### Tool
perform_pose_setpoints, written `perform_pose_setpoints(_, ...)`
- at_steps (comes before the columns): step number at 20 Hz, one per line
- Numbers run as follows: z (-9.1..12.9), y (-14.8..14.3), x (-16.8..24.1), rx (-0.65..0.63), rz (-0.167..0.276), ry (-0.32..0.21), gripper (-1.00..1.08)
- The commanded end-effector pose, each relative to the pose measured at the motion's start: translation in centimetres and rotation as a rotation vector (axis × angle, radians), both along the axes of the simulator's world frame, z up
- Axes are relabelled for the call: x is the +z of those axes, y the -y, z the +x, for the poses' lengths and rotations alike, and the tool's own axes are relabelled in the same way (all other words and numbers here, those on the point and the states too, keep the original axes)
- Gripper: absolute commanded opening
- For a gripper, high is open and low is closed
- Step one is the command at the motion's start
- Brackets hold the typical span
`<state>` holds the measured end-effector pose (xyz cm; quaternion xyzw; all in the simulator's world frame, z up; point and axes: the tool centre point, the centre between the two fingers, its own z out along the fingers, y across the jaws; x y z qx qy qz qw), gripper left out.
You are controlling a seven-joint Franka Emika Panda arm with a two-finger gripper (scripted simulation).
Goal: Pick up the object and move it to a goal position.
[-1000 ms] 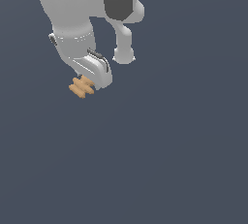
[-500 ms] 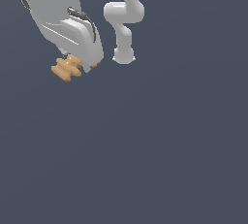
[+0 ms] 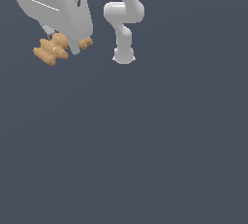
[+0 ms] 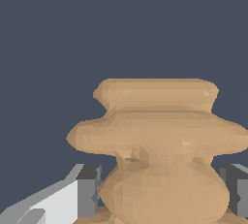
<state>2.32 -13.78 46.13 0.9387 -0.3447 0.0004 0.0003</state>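
Since half a second ago, our gripper (image 3: 65,48) has swung closer to the exterior camera, so the white hand now fills more of the exterior view's upper left, and the object (image 3: 52,50) has travelled with it. We take the arm's base column (image 3: 124,53) as our landmark: the object hangs to the exterior view's left of that column, well apart from it and at about the level of its foot. We see the tan-orange ridged piece poking out on either side of the hand's lower edge, the larger lumpy end on the side away from the column. In the wrist view the object (image 4: 160,140) sits between our two dark finger pads (image 4: 88,191), jaws clamped on its rounded near end.
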Motion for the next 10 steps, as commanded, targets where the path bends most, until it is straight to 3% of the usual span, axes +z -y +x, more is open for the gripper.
perform_pose_setpoints(1, 0.3, 0.2, 1.1, 0.001, 0.0, -0.001, -1.0)
perform_pose_setpoints(10, 0.9, 0.5, 3.4, 0.001, 0.0, -0.001, -1.0)
